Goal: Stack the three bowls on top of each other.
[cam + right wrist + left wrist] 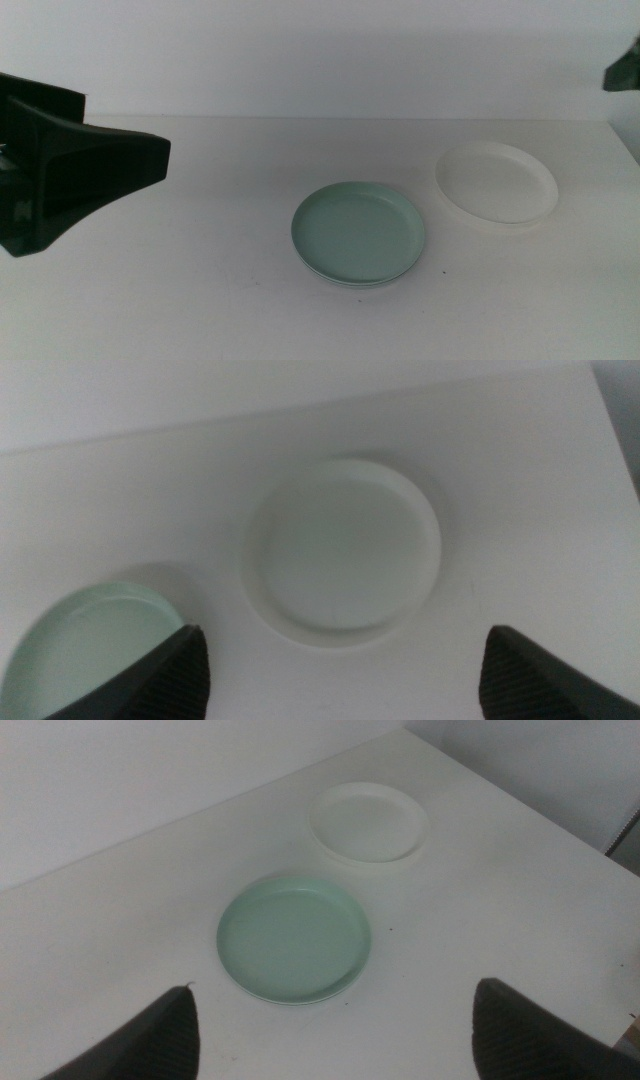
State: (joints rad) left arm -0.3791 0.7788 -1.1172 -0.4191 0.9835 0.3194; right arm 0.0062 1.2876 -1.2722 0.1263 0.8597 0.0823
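The mint green bowl [360, 232] sits at the middle of the white table, also in the left wrist view [295, 935] and the right wrist view [90, 645]. A second pale rim [345, 284] peeks out under its near edge; the grey bowl is otherwise hidden. The white bowl [497, 183] lies alone to its back right, apart from it, and shows in both wrist views [370, 820] [342, 550]. My left gripper [120, 135] hovers open and empty over the table's left side [335, 1040]. My right gripper [340, 680] is open and empty, high above the white bowl.
The white table [200, 280] ends at a pale wall at the back. Its right edge runs just beyond the white bowl. A dark part of the right arm [625, 70] shows at the top right corner.
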